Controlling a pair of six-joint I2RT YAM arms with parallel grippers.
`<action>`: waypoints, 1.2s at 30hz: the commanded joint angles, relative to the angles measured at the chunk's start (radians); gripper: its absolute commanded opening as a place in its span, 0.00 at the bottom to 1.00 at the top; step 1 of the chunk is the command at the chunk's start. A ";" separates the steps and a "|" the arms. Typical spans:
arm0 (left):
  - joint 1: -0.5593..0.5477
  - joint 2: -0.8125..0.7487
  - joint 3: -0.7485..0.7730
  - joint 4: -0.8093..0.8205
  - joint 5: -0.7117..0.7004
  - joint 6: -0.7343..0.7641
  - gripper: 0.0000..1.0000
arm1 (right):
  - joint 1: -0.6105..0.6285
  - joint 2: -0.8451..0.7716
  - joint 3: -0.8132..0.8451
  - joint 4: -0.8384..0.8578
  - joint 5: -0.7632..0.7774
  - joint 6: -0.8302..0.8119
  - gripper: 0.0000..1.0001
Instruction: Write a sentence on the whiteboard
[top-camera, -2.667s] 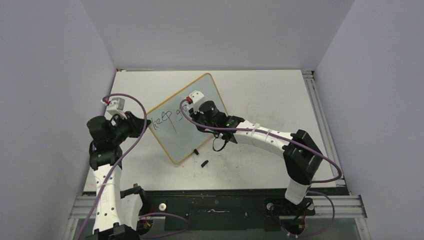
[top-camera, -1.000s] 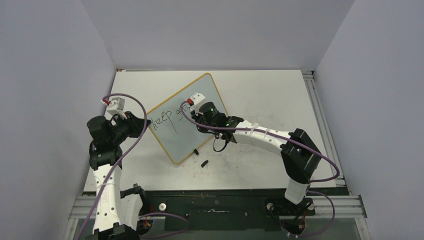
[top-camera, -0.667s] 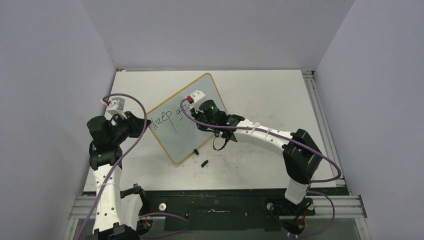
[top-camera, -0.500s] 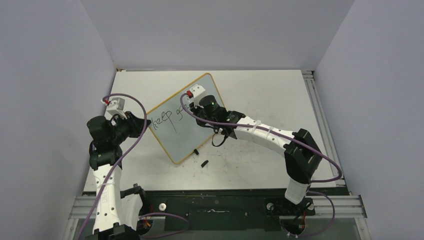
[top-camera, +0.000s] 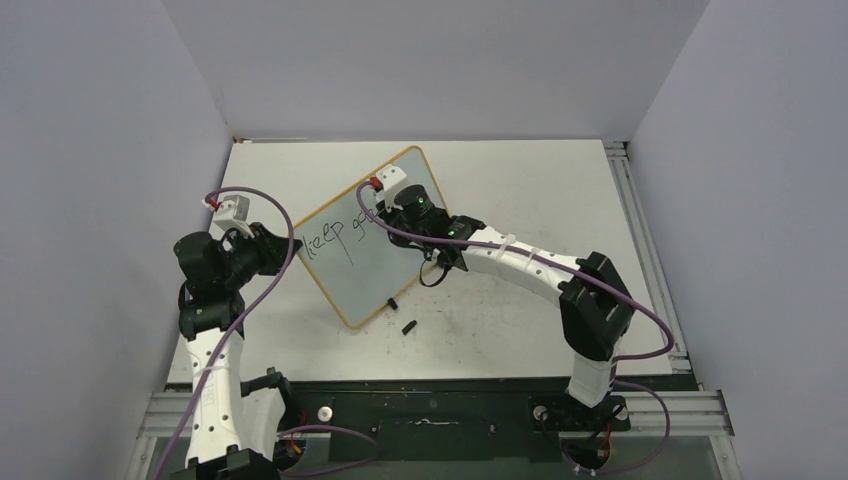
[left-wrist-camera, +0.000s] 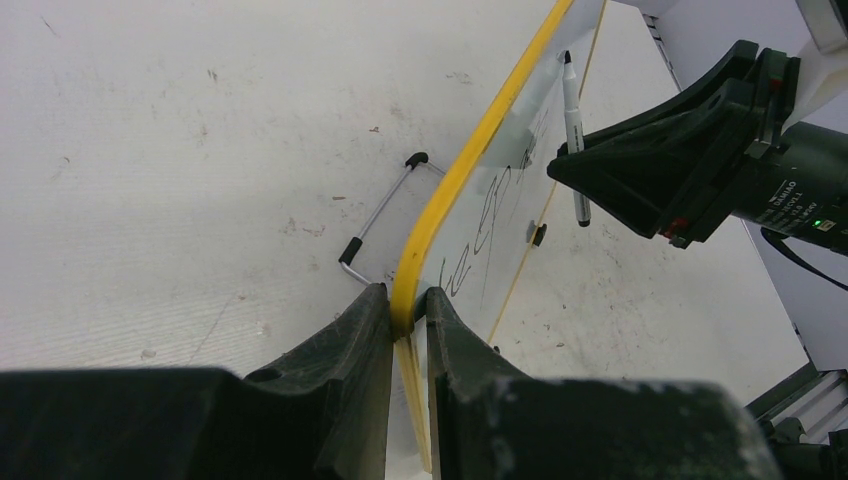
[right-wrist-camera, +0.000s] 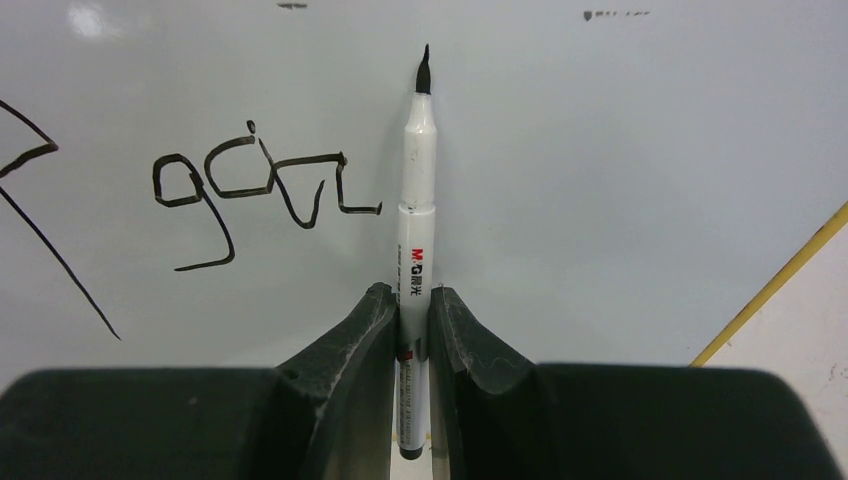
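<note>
Scuffed white tabletop (top-camera: 530, 175), pale grey walls (top-camera: 420, 60) on three sides; whiteboard (top-camera: 372, 272) angled

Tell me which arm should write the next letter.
Right. The right jaws grip the marker, tip aimed at the whiteboard beside the unfinished word; the left jaws clamp the board's yellow rim.

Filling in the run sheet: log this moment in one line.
left gripper: clamps whiteboard rim | right gripper: holds marker | sentence: partly written

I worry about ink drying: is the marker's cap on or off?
Off. The marker shows a bare black tip in the right wrist view, its barrel clamped in the right claw.
</note>
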 joint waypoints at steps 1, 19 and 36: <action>0.008 -0.002 0.030 0.015 -0.020 0.013 0.00 | -0.006 0.011 0.045 -0.013 -0.009 -0.006 0.05; 0.008 -0.002 0.030 0.016 -0.019 0.013 0.00 | 0.001 -0.011 -0.053 -0.040 -0.032 0.010 0.05; 0.009 -0.002 0.030 0.016 -0.021 0.013 0.00 | -0.003 -0.026 -0.087 -0.046 -0.014 0.019 0.05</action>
